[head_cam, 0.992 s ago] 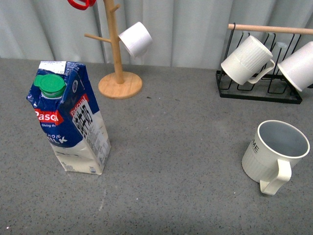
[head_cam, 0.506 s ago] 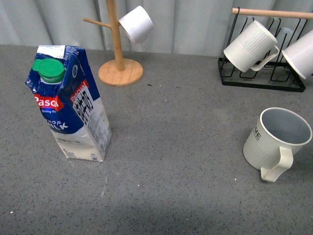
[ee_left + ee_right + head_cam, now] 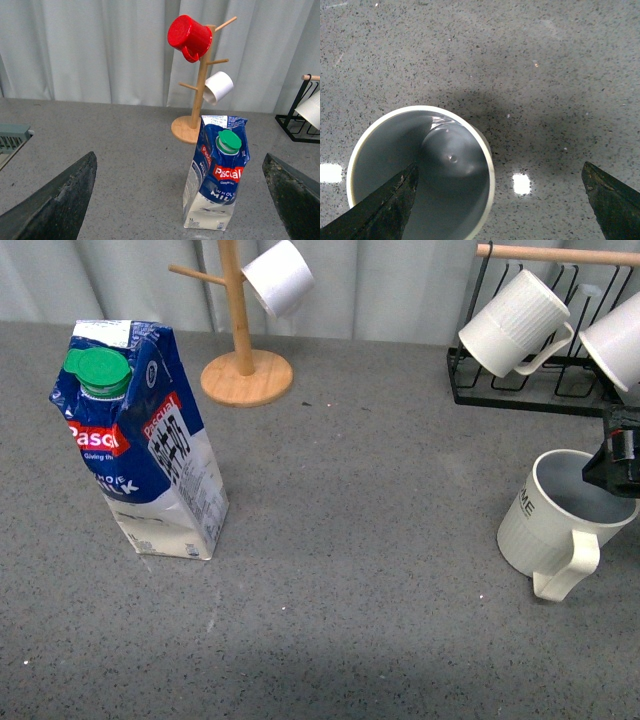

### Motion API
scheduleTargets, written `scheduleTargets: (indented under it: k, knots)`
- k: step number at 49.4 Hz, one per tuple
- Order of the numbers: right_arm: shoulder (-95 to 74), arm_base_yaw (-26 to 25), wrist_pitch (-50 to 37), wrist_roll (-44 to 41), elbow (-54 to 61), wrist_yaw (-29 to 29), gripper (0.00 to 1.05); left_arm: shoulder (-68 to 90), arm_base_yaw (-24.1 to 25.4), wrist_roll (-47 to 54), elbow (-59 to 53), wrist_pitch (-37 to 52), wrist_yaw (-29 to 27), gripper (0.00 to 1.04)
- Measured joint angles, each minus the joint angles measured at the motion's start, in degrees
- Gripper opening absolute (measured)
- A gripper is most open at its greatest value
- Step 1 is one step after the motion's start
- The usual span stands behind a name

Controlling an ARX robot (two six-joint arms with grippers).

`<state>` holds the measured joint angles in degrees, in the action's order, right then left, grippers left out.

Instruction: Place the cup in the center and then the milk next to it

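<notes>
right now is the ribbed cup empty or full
Empty: the right wrist view looks down into the cup and shows a bare grey-blue bottom.

The carton is blue and white, green-capped, red-labelled. The ribbed cup is cream outside, grey-blue inside.

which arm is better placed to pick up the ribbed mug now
Right. The right gripper hangs over the ribbed mug with its jaws open, while the left gripper faces the milk carton, far to the mug's left.
</notes>
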<state>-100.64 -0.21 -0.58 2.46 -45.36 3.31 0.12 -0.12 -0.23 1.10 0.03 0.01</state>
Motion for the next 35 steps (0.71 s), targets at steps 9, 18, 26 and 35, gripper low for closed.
scheduleTargets:
  k: [9, 18, 26, 35]
  knots:
    - [-4.44, 0.63, 1.70, 1.77, -3.15, -0.28, 0.95, 0.00, 0.00, 0.00, 0.00, 0.00, 0.00, 0.98]
    - [-5.27, 0.72, 3.76, 2.49, -5.46, -0.70, 0.83, 0.02, 0.00, -0.02, 0.00, 0.00, 0.00, 0.98]
    - [-5.27, 0.81, 5.20, 2.47, -5.90, -1.14, 0.60, 0.02, 0.00, -0.02, 0.00, 0.00, 0.00, 0.98]
    - [-5.53, 0.83, 6.49, 2.49, -5.92, -1.53, 0.37, 0.00, 0.00, 0.00, 0.00, 0.00, 0.00, 0.98]
